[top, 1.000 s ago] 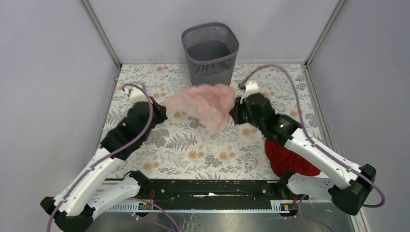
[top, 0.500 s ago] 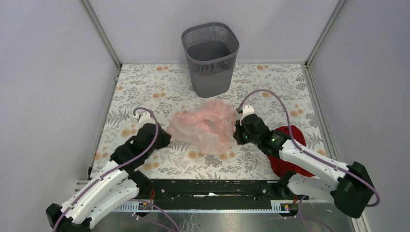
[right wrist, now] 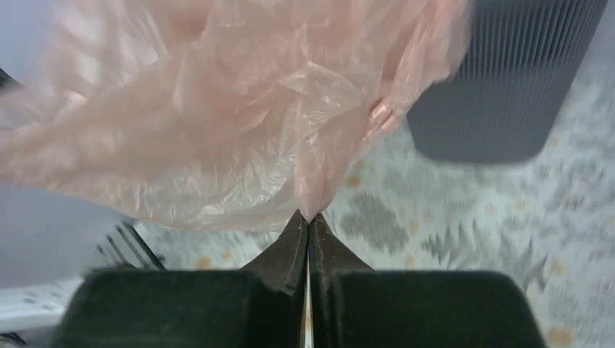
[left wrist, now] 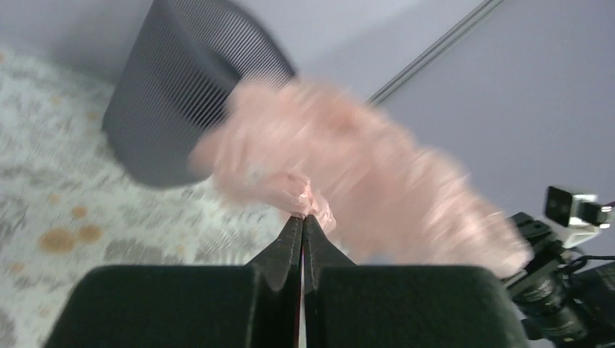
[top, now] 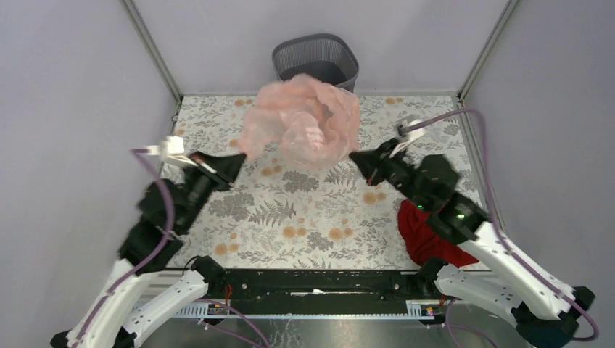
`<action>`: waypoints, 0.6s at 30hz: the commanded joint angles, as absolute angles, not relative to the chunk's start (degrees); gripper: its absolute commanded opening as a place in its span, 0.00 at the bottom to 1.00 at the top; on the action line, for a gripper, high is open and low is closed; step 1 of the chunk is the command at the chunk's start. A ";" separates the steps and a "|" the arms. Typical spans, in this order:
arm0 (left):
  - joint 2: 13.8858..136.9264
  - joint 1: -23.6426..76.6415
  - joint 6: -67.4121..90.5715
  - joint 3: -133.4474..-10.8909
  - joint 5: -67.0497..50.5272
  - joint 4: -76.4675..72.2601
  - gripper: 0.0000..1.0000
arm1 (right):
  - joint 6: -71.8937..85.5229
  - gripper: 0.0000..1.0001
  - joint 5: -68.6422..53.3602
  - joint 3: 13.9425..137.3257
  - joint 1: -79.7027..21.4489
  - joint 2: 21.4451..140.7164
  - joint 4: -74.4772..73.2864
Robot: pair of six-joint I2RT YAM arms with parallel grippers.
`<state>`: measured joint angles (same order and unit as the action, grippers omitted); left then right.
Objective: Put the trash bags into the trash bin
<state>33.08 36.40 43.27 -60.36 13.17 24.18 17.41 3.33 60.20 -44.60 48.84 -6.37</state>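
Note:
The pale-pink trash bag [top: 301, 123] hangs bunched in the air between my two grippers, in front of the dark grey mesh trash bin [top: 316, 56] and covering its front. My left gripper [top: 238, 157] is shut on the bag's left edge; the left wrist view shows its tips [left wrist: 302, 217] pinching the film [left wrist: 362, 181] with the bin [left wrist: 181, 94] behind. My right gripper [top: 353, 156] is shut on the bag's right edge; the right wrist view shows the tips [right wrist: 309, 215] gripping the film [right wrist: 217, 123], the bin [right wrist: 500, 80] at upper right.
A dark red cloth [top: 428, 235] lies on the floral mat [top: 290, 210] under my right arm. Grey walls and metal corner posts close in the back and sides. The bin stands against the back wall.
Both grippers rose and moved toward the back, lifting the bag from low over the mat's middle up in front of the bin. Both arms spread wider apart.

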 commanded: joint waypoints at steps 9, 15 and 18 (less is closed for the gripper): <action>28.81 36.39 54.30 -28.82 11.49 29.94 0.00 | 26.86 0.03 -7.25 32.40 -44.48 59.02 1.69; 34.46 36.36 48.82 -35.06 14.30 32.92 0.00 | 24.03 0.45 -0.98 39.22 -44.36 58.05 -9.73; 35.00 36.39 48.78 -34.88 14.26 32.61 0.00 | 22.34 0.65 1.71 41.69 -43.15 57.14 -11.94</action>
